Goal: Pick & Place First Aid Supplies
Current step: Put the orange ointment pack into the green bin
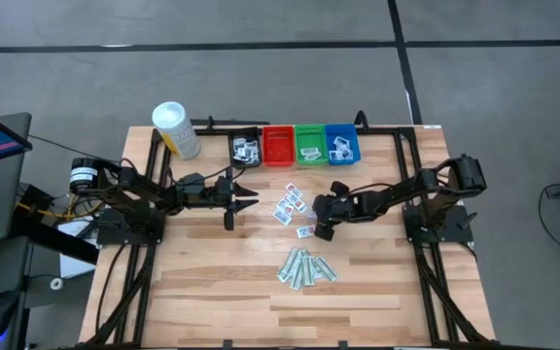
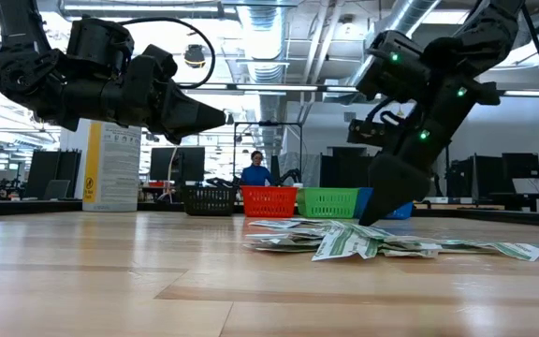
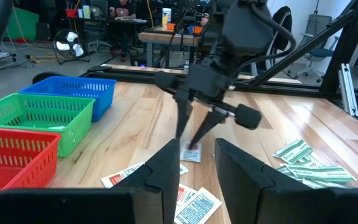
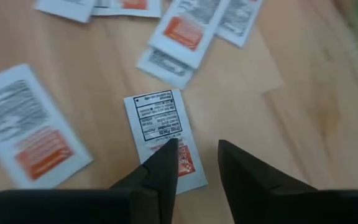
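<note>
High view: light wooden plank table on a grey floor. Four bins at 12 o'clock; white canister toward 11. Pale-green strips lie fanned at 6 o'clock of centre, white packets near centre. Left gripper waits toward 9 o'clock, jaws partly apart, empty. Right gripper is down by a single packet.

Low view: the strips and packets lie flat on the wood; room behind has exposed ceiling ducts, monitors, a seated person.

Left wrist view: workbenches and a fan stand beyond the table.

Right wrist view: narrow jaws straddle one edge of the packet; grip cannot be told.
</note>
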`<state>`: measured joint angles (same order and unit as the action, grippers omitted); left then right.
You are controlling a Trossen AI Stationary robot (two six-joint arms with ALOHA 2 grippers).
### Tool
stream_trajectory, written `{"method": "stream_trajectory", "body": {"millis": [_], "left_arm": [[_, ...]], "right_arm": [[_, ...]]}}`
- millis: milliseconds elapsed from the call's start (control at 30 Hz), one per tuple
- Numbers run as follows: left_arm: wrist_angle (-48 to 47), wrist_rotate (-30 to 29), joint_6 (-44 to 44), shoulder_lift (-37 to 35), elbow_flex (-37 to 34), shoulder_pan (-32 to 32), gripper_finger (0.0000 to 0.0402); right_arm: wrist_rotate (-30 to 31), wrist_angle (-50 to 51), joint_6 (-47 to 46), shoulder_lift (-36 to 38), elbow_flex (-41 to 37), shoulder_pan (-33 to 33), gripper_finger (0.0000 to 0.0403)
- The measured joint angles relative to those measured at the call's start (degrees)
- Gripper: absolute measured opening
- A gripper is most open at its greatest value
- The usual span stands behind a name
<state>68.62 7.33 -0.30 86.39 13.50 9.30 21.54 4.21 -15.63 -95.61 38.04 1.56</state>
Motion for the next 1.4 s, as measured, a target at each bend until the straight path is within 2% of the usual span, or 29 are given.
{"method": "stream_trajectory", "body": {"millis": [333, 533, 667, 733, 900, 1167, 1267, 1400], "left_arm": [[0.0, 0.0, 0.0, 0.0, 0.0, 0.0, 0.0102], [0.0, 0.0, 0.0, 0.0, 0.0, 0.0, 0.0102], [0.0, 0.0, 0.0, 0.0, 0.0, 0.0, 0.0102], [0.0, 0.0, 0.2, 0.0, 0.0, 0.0, 0.0102], [0.0, 0.0, 0.3, 0.0, 0.0, 0.0, 0.0102], [0.0, 0.0, 0.4, 0.0, 0.0, 0.0, 0.0102], [0.0, 0.0, 0.4, 0.0, 0.0, 0.0, 0.0102], [0.0, 0.0, 0.4, 0.0, 0.0, 0.0, 0.0102]], "right_arm": [[0.8, 1.7, 7.4, 1.6, 4.5, -1.8, 0.0097], [-5.1, 1.7, 12.6, 2.1, 5.0, -1.6, 0.0098], [-5.5, 1.5, 15.9, 2.2, 5.1, -1.6, 0.0100], [-6.1, 1.3, 16.2, 2.2, 5.1, -1.7, 0.0107], [-12.2, 0.5, 16.7, 1.8, 5.1, -3.3, 0.0139], [-12.7, 0.1, 17.8, 1.4, 5.2, -5.7, 0.0195], [-12.8, 0.2, 19.8, 1.4, 5.2, -6.5, 0.0204], [-16.5, 0.1, 21.6, 1.4, 5.2, -7.6, 0.0203]]}}
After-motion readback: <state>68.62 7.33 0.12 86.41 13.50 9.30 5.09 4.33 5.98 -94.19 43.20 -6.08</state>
